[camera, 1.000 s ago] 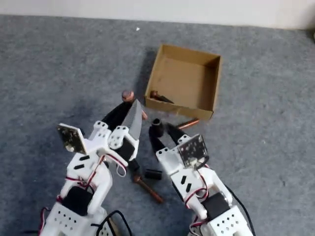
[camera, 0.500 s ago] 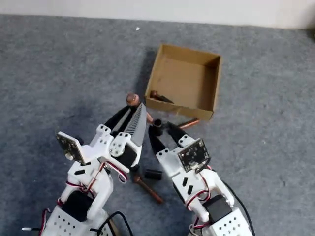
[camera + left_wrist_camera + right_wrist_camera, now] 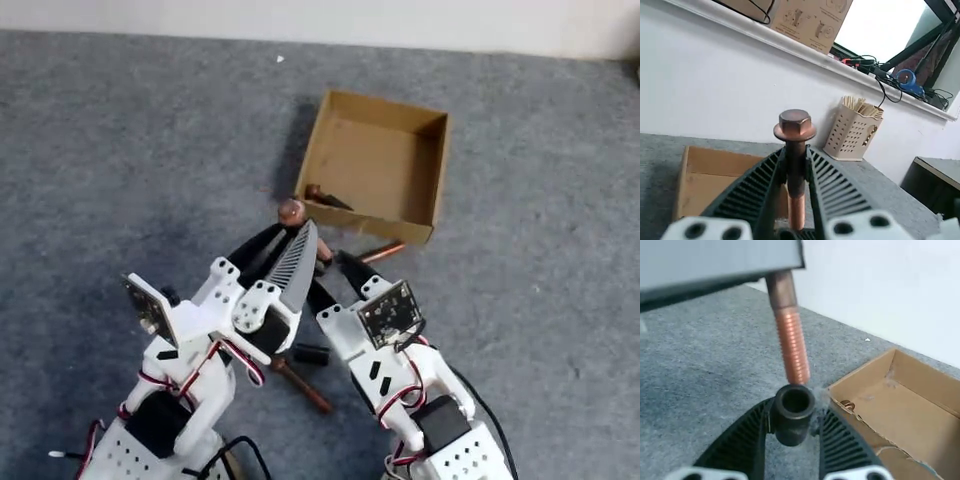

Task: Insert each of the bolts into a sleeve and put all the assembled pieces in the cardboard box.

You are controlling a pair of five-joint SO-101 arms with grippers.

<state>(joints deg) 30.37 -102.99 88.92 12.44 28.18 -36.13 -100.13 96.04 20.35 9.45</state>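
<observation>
left tool [image 3: 795, 161]: bolt [image 3: 794, 131] is gripped, head up.
right tool [image 3: 794, 424]: sleeve [image 3: 793, 404] is gripped; bolt tip held at its mouth.
cardboard box [image 3: 366, 221]: at 1 o'clock of tools.

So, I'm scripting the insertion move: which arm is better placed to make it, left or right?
Probably left. The left gripper holds the bolt by its shank, threaded tip right by the open mouth of the sleeve; the right gripper holds it and could stay put.
</observation>
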